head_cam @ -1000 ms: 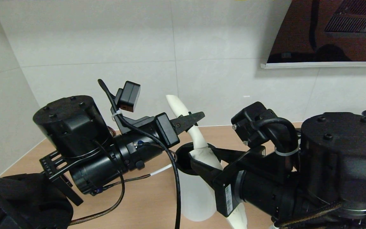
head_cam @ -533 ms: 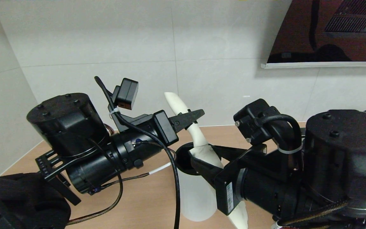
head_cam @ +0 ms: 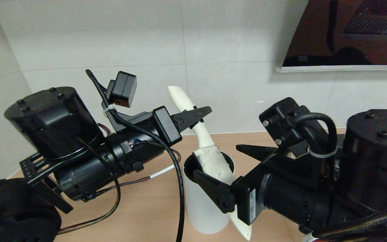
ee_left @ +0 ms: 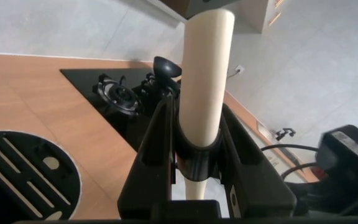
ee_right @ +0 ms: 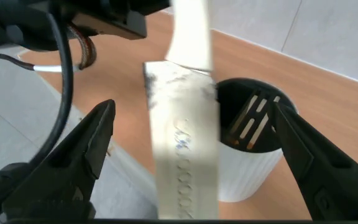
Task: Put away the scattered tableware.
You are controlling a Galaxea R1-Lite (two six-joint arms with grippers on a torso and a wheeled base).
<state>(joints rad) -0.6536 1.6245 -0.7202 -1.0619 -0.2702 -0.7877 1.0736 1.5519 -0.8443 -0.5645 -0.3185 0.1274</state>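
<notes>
left claw (head_cam: 198,116) clamps the rounded handle of a white flat-bladed knife (head_cam: 183,99). the blade slants down between the spread-open jaws of the right claw (head_cam: 217,160). a white ribbed cylindrical holder (head_cam: 200,208) stands just behind the right claw.

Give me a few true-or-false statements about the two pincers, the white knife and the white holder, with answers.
1. The left pincer is shut on the handle of the white knife with the speckled blade. True.
2. The right pincer clamps the blade. False: it is open, one finger on each side of the blade.
3. The white ribbed cylindrical holder stands upright on the wooden counter. True.
4. The knife lies flat on the counter. False: it is held in the air, handle uppermost.
</notes>
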